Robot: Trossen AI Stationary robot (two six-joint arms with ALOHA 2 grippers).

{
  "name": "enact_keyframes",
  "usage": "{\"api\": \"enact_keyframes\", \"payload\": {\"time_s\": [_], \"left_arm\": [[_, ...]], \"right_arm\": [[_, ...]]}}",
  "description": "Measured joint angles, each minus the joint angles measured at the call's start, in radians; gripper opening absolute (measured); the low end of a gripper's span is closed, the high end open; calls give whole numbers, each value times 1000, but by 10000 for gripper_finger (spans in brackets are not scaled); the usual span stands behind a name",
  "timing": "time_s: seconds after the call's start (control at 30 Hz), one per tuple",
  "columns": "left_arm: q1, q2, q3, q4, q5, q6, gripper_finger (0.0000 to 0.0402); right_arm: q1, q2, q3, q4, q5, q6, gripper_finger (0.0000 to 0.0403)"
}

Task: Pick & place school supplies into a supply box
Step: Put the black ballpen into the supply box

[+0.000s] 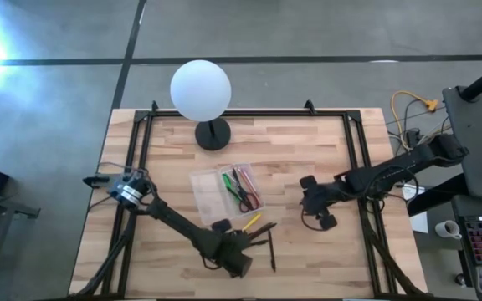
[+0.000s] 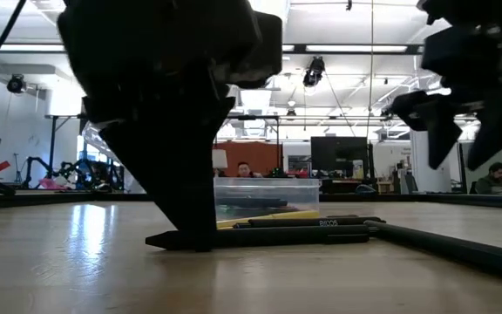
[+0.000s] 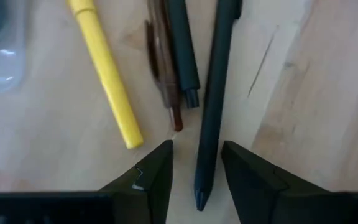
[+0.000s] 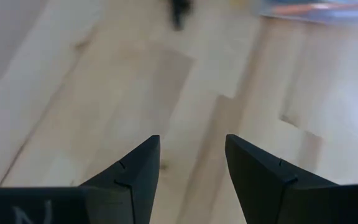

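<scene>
Two jaws astride dark pen

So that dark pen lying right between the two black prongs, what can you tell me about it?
The dark pen is a slim, matte black stick, plastic by its look, tapering to a point. It lies flat on the wooden table, its tip between the open fingers of the left tool, which do not yet clamp it. Beside it lie another dark pen, a brown pen and a yellow marker.

Pale wood table; clear plastic supply box; matt dark pen.
</scene>
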Motion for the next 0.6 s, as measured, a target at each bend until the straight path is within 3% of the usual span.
{"api": "enact_keyframes", "payload": {"time_s": [0.13,0.37,0.6], "left_arm": [[14,-6,-25,51,65,36,105],[20,-5,-27,75,125,38,16],[16,-5,32,70,179,30,11]], "right_arm": [[28,11,0,1,-48,-86,174],[53,50,3,124,-52,-171,173],[53,105,4,168,-62,-195,173]]}}
